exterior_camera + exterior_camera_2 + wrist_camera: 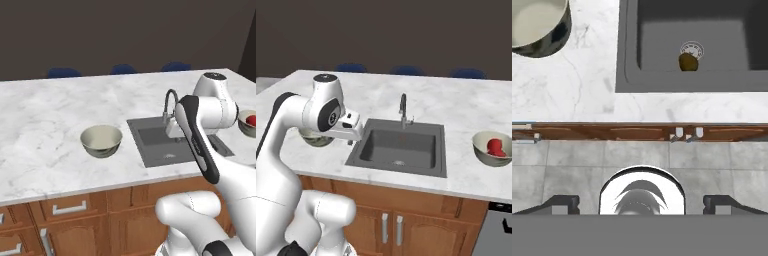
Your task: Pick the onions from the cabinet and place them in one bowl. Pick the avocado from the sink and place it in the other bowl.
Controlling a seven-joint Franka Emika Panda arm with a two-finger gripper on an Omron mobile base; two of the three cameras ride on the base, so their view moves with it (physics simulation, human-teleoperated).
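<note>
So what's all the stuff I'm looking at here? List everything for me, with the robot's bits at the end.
Counter: one, white marble, across the scene.
Sink: one, dark grey, set into the counter.
Faucet: one, dark metal, at the sink's far rim.
Avocado: one, olive-brown, in the sink by the drain.
Bowls: two, cream inside; one left of the sink with nothing in it, one right of the sink.
Onions: red, in the right bowl; count unclear.
Cupboards: reddish-brown wood with metal handles, below the counter.
Chairs: three, blue, behind the counter.
Gripper: one, open, holding nothing, above the floor in front of the sink's left edge.
Arm: one, white with dark joints.
</note>
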